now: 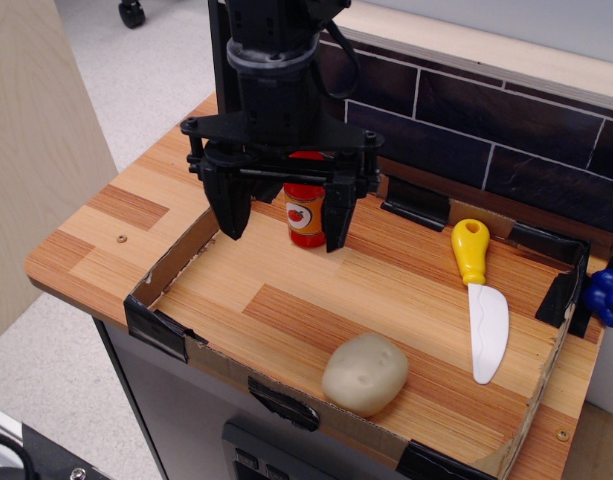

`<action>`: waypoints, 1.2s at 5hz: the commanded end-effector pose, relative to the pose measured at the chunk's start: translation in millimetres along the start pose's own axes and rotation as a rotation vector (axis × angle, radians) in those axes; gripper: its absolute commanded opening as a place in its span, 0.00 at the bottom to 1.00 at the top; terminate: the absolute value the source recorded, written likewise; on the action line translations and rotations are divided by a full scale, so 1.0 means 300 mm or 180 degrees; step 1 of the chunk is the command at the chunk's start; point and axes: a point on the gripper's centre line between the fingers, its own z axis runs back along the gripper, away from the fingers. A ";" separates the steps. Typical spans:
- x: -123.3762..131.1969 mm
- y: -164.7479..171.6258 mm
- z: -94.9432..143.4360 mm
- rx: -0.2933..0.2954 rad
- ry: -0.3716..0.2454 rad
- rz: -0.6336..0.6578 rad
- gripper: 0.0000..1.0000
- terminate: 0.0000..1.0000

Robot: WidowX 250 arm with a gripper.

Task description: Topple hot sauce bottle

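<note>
Table (106,235): wooden top in striped light and dark planks, and it carries everything here.
Wall (506,140): dark tiles with pale grout lines, running along the back edge of the table.
Tray (171,262): low cardboard border fixed with black tape at the corners, fencing off the working area on the table.
Arm (276,70): big black body coming down from the top, right over the back of the tray.
Gripper (284,222): and it's spread wide, two black fingers pointing down, both in front of the bottle, holding nothing; I can't tell if either finger touches it.
Knife (483,305): toy with a yellow handle and white blade, lying flat on the right side of the tray, handle toward the wall, well apart from the gripper.
Potato (365,373): pale beige lump at the front of the tray, near the front cardboard edge.
Bottle (305,215): small, red, standing upright at the back of the tray behind the fingers, orange label with a tomato picture facing us, its top hidden behind the gripper.
Blue object (609,295): a knobbly bit at the far right edge, mostly cut off.
</note>
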 end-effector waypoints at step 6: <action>0.241 -0.030 0.071 -0.0070 -0.0677 0.0536 1.00 0.00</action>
